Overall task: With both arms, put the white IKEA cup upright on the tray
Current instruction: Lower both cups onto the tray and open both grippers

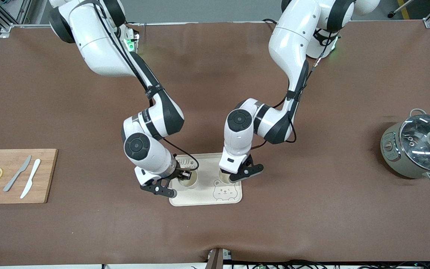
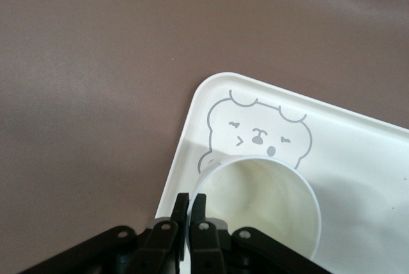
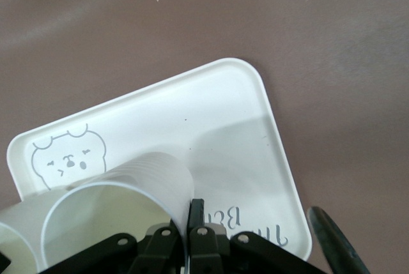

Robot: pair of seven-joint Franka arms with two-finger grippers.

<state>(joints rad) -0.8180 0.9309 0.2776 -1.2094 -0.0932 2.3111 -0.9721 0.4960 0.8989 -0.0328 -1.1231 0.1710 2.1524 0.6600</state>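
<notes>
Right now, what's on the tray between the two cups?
Nothing: the front view shows only bare tray between the right gripper's cup and the left gripper's cup.

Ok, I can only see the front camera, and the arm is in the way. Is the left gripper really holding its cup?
Observer: Yes. In the left wrist view the left gripper pinches the cup at its rim, one finger inside and one outside.
Operator: Is anything in it?
Observer: No, it looks empty.
Operator: And the right gripper?
Observer: The right gripper pinches the wall of the other cup, beside the lettering on the tray.
</notes>
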